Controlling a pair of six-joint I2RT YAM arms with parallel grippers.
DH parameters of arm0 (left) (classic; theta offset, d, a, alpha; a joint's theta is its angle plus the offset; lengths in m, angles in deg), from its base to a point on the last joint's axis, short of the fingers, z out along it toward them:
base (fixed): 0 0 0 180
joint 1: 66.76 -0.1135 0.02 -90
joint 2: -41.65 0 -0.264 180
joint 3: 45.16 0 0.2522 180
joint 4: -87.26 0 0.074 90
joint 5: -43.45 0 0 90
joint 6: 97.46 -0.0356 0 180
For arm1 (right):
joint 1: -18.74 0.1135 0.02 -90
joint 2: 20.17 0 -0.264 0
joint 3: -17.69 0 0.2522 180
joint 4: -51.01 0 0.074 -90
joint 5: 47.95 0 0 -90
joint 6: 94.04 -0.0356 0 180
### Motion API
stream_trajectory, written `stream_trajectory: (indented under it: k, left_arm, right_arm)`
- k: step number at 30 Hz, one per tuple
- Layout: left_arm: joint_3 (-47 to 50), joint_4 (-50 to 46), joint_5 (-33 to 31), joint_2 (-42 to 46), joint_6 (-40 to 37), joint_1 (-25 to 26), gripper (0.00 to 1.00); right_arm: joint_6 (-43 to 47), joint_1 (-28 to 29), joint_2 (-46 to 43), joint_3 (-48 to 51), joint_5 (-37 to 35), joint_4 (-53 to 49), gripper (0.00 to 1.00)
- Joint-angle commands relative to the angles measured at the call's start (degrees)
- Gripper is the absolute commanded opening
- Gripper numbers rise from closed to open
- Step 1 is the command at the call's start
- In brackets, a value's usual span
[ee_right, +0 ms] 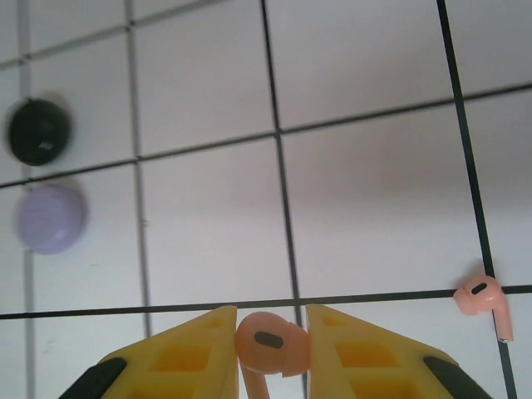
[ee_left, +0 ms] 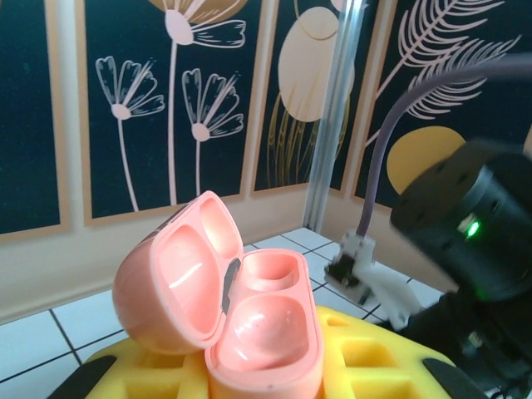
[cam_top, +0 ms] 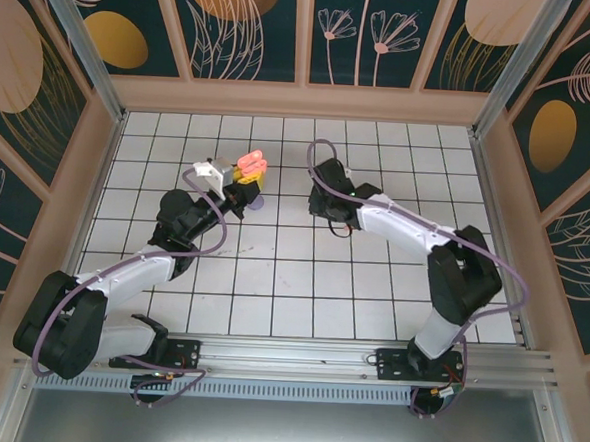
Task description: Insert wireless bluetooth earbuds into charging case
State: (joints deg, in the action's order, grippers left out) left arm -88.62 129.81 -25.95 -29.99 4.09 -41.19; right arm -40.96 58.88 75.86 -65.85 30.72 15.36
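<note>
A: State of left gripper point(cam_top: 245, 185)?
B: Clamped around open salmon-pink plastic clamshell charging case point(ee_left: 264, 332), wells empty.
A: And right gripper point(ee_right: 273, 334)?
B: Right of that case, pinching one salmon-pink stemmed earbud point(ee_right: 268, 342). Its matching earbud point(ee_right: 481, 298) loose on white tile point(ee_right: 374, 208), apart from case.

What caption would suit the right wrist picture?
Right gripper pinches a pink earbud; its twin lies on the white tiles.

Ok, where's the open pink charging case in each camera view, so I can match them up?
Top external: pink charging case, left of centre, at the left end effector's tip.
Left wrist: low centre, lid open, both wells empty.
Right wrist: a pink earbud in the right end effector, above the white tiled floor.
Shared landmark: that floor's dark grid lines.
</note>
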Motion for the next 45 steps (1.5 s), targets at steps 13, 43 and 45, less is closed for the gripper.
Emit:
stream_trajectory:
  k: [13, 43, 45]
  left_arm:
    - [1.76, 1.14, 1.43, 3.33, -4.88, 2.53, 0.00]
    - [-8.76, 3.43, -19.94, -6.33, -21.02, 17.03, 0.00]
    - [-9.13, 3.47, -18.84, -6.23, -20.77, 17.06, 0.00]
  right_arm:
    - [11.61, 4.17, -22.11, 3.08, -3.62, 16.16, 0.26]
    - [18.12, 8.37, -35.07, 19.77, 14.93, 51.73, 0.27]
    - [17.96, 8.40, -34.19, 19.88, 16.17, 52.59, 0.27]
